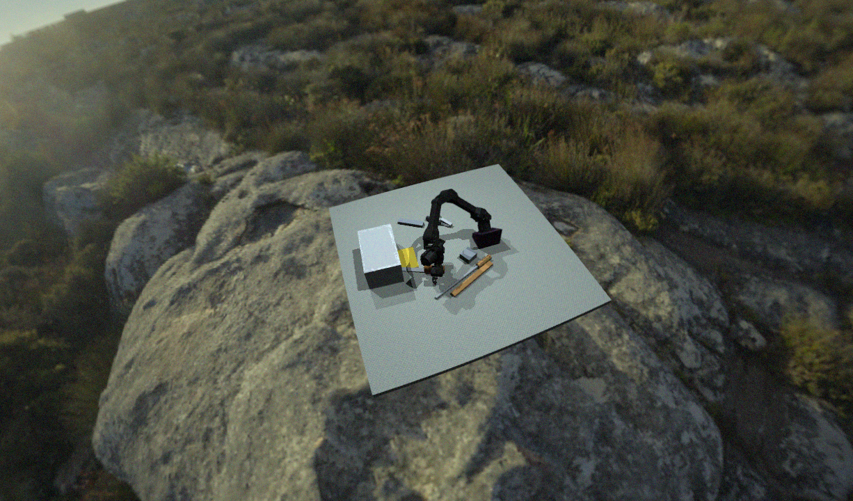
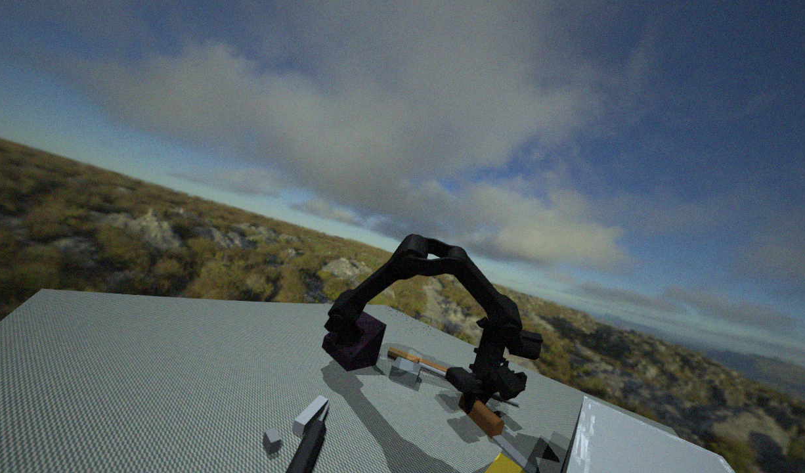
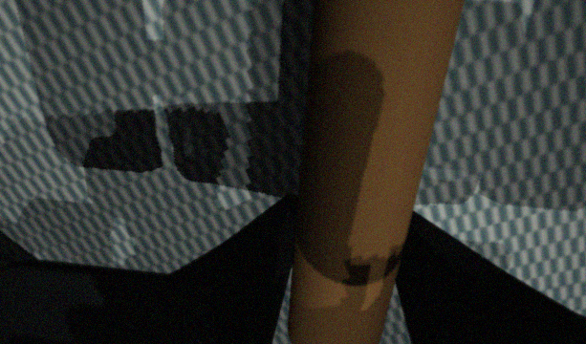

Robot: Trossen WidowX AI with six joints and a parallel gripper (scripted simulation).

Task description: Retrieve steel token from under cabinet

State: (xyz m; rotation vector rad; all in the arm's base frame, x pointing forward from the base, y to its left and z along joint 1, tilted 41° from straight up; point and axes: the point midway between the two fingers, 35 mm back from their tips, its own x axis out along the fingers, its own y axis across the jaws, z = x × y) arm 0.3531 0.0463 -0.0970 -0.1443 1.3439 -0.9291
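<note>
Presently, the tool's wooden handle (image 1: 427, 270) (image 2: 480, 415) (image 3: 364, 143) is gripped by the pincer (image 1: 435, 274) (image 2: 481, 399) (image 3: 343, 212); tool insertion appears in hand. Next, the blade (image 1: 415, 269) (image 2: 511, 451) should be guided toward nine o'clock in the top view, beneath the cabinet (image 1: 379, 249) (image 2: 640, 441).
</note>
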